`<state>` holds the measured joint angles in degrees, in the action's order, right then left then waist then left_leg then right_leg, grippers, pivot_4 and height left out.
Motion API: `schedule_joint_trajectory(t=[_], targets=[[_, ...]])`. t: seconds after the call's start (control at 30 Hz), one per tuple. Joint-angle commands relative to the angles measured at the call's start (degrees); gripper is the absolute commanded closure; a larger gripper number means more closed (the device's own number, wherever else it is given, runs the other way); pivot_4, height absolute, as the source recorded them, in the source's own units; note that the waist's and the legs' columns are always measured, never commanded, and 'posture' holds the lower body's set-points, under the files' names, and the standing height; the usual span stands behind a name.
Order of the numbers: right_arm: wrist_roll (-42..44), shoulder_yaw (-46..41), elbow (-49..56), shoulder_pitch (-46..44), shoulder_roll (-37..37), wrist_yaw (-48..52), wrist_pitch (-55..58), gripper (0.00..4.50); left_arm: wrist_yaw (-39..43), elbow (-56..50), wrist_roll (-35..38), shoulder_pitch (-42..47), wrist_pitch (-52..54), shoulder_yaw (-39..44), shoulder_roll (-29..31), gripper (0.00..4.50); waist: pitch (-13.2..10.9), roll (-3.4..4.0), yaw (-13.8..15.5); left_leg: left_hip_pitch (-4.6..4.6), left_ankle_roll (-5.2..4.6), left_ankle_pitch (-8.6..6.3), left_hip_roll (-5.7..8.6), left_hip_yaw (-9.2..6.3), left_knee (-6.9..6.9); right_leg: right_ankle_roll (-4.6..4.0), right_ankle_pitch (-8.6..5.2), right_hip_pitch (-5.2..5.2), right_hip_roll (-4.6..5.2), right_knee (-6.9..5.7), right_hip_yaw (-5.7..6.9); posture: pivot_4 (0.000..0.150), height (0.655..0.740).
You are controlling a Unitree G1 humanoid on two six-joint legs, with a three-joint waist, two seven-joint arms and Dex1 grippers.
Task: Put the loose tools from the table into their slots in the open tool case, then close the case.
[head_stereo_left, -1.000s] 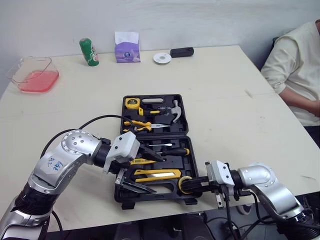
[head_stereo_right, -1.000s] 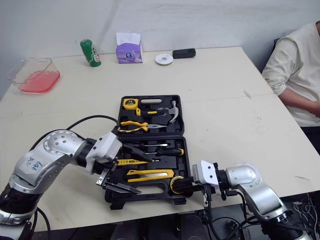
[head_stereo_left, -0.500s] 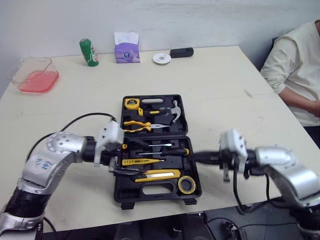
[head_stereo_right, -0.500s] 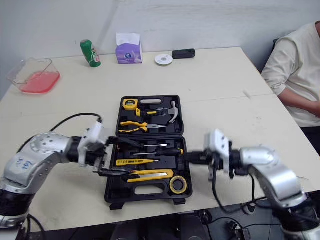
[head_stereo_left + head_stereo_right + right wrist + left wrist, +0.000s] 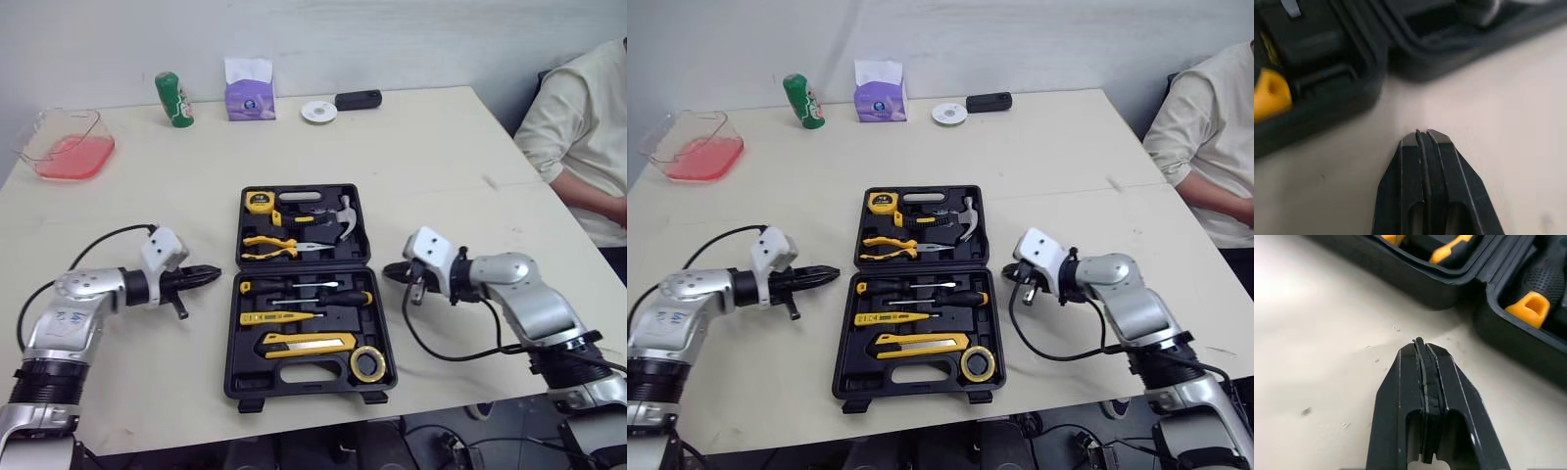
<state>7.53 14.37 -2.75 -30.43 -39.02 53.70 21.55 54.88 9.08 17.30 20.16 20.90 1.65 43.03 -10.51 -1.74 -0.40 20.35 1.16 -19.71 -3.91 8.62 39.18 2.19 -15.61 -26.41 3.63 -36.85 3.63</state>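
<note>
Two grippers, both pinched tight on nothing, flank one open black plastic tool case [image 5: 304,266] on the cream counter [image 5: 441,166]. The left gripper [image 5: 210,273] points at its left edge, and the right gripper [image 5: 390,270] sits just beside its right edge. Between them the case holds one yellow tape measure [image 5: 258,202], one steel hammer [image 5: 338,217], one pair of yellow-handled pliers [image 5: 274,245], two black-and-yellow screwdrivers [image 5: 345,297], one yellow tester [image 5: 279,317], one yellow utility knife [image 5: 309,342] and one yellow tape roll [image 5: 365,363]. Well beyond both grippers stand one green can [image 5: 173,100], its label too small to read, and one purple tissue pack [image 5: 249,98].
</note>
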Motion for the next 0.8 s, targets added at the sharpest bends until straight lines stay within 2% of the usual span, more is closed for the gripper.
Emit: schedule_joint_trajectory(t=[0.03, 0.13, 0.23, 0.4, 0.57, 0.67, 0.7, 0.8], targets=[[-0.54, 0.28, 2.04, -1.51, 1.67, 0.49, -0.06, 4.5, 0.05, -5.58, 0.17, 0.74, 1.0, -1.68, -1.57, 4.39, 0.0, 0.0, -0.02, 0.06, 0.0, 0.01, 0.02, 0.06, 0.02, 0.01, 0.01, -0.1, 0.01, -0.04, -0.01, 0.15, 0.7244], [-0.83, 0.19, 2.5, -1.72, 2.25, 0.69, 0.39, 4.5, 0.17, -7.28, 0.17, 0.41, 1.95, -1.99, -2.18, 4.39, 0.0, 0.0, 0.04, 0.07, 0.03, 0.03, -0.01, 0.05, 0.04, 0.01, 0.01, -0.12, 0.01, -0.03, 0.03, 0.15, 0.7244], [1.38, 0.15, 7.58, 0.28, 1.72, 2.56, 3.93, 4.5, -0.32, -11.45, 0.41, -0.96, 5.38, -4.09, -3.65, 4.39, 0.0, 0.01, 0.04, 0.06, 0.03, 0.03, 0.0, 0.04, 0.04, 0.01, 0.01, -0.12, 0.01, -0.04, 0.03, 0.15, 0.7244], [0.29, -0.79, 10.1, 1.85, 0.76, 2.17, 5.46, 4.5, -1.32, -11.61, -0.56, -0.96, 7.39, -3.76, -3.98, 4.39, 0.0, 0.01, 0.22, 0.07, 0.0, 0.03, 0.06, -0.03, 0.03, 0.01, 0.01, -0.09, 0.0, -0.02, 0.0, 0.15, 0.7244], [-2.61, -3.49, 8.33, 2.44, -2.8, 0.64, 3.61, 4.5, -1.22, -11.84, -0.15, -2.68, 9.11, -0.46, -0.89, 4.39, 0.0, 0.01, 0.14, 0.06, -0.01, 0.04, 0.08, -0.04, 0.02, 0.01, 0.01, -0.09, 0.01, -0.04, 0.0, 0.15, 0.7244], [1.87, -8.17, 9.72, 2.99, -6.6, 3.74, 7.39, 4.5, 0.86, -14.84, 3.48, -5.65, 12.5, 4.93, 3.36, 4.39, -0.02, 0.02, -0.13, 0.08, -0.02, 0.03, 0.03, -0.02, 0.0, 0.01, 0.0, -0.12, 0.07, 0.0, -0.04, 0.15, 0.7244], [3.92, -9.6, 10.02, 3.07, -7.47, 4.91, 9.31, 3.79, 1.08, -15.92, 4.82, -6.05, 13.93, 6.5, 4.37, 3.8, -0.02, 0.02, -0.2, 0.08, 0.0, 0.02, -0.03, 0.02, -0.01, 0.01, 0.0, -0.14, 0.1, 0.01, -0.04, 0.15, 0.7244], [10.1, -13.58, 10.26, 1.74, -8.19, 6.28, 17.53, 2.53, -1.55, -17.7, 9.16, -3.49, 22.2, 10.74, 5.78, 2.63, -0.02, 0.02, -0.1, 0.05, 0.04, 0.03, -0.07, -0.05, -0.01, -0.04, -0.02, -0.11, 0.09, 0.0, -0.01, 0.15, 0.7244]])
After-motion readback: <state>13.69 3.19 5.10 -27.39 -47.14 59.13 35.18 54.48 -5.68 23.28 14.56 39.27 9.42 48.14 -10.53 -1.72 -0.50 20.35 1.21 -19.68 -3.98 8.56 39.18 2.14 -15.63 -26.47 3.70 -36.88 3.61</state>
